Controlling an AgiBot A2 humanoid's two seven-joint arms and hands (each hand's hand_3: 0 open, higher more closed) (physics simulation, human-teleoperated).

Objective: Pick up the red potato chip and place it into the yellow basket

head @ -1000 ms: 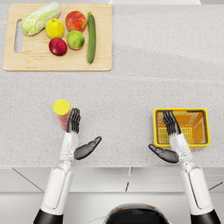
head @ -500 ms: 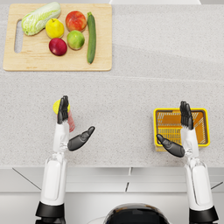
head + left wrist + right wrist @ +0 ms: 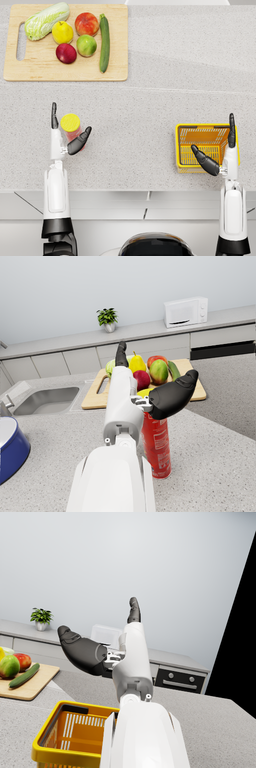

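- Red and upright, the potato chip can (image 3: 71, 129) with its yellow lid stands near the counter's (image 3: 150, 100) front edge, toward the left end — well apart from the yellow basket (image 3: 206, 146) at the front right.
- The left hand (image 3: 64, 134) reaches forward beside the can, fingers straight and thumb spread wide, the can between them; whether they touch it I cannot tell.
- The right hand (image 3: 220, 150) hangs over the basket — fingers extended, thumb apart, holding nothing.
- A wooden cutting board (image 3: 65, 74) with fruit and vegetables lies at the back left.

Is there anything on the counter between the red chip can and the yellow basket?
Nothing visible. The counter between the red chip can and the yellow basket is bare. The cutting board lies farther back, off that line. The right hand hangs above the basket.
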